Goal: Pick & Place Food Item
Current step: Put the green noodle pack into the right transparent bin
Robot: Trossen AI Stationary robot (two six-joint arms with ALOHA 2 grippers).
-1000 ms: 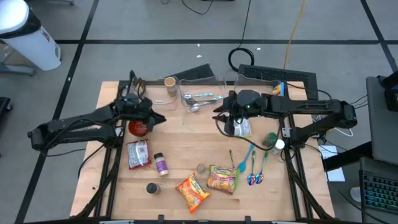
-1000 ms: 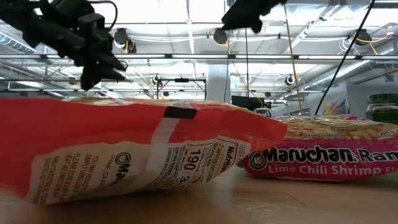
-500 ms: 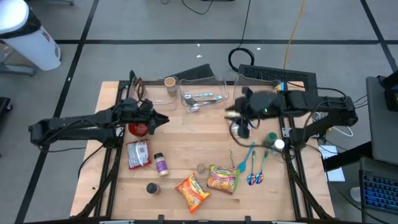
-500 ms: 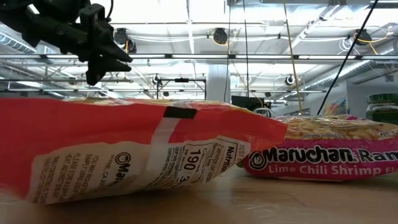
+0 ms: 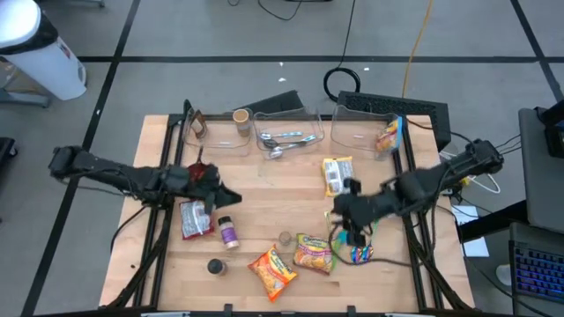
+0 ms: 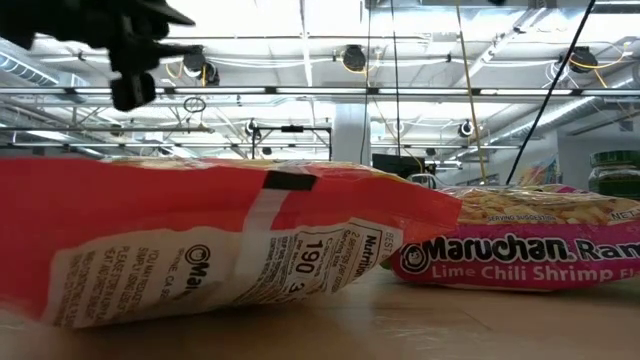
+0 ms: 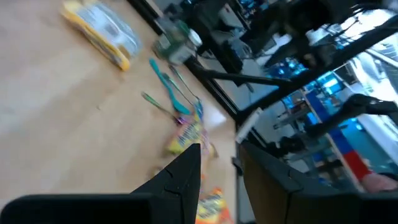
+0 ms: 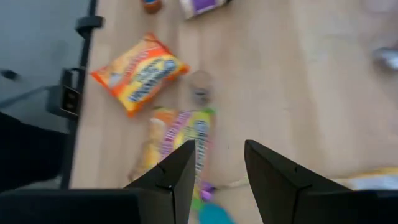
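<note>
Several food items lie on the wooden table (image 5: pixel 264 202). A yellow packet (image 5: pixel 337 174) lies flat at the middle right. An orange noodle packet (image 5: pixel 271 271) and a pink-and-yellow noodle packet (image 5: pixel 315 253) lie near the front edge. A red packet (image 5: pixel 196 218) lies at the left. My right gripper (image 5: pixel 345 232) hangs open above the pink-and-yellow packet (image 8: pixel 180 134), beside the spoons (image 5: pixel 363 239), its fingers apart with nothing between them (image 8: pixel 219 144). My left gripper (image 5: pixel 231 197) stands open and nearly level above the table beside the red packet, holding nothing (image 7: pixel 217 144).
Three clear bins (image 5: pixel 286 132) stand along the far edge; the right one holds another packet (image 5: pixel 386 139). A purple jar (image 5: pixel 229 232), a small dark jar (image 5: pixel 214 266) and a red container (image 5: pixel 199 176) stand at the left. Bare wood lies in the middle.
My right gripper has swung away from above the yellow packet toward the table's near edge and tipped further down; it now hangs over the spoons and noodle packet. My left gripper has swung toward the near edge, past the red container. Both stayed open.
</note>
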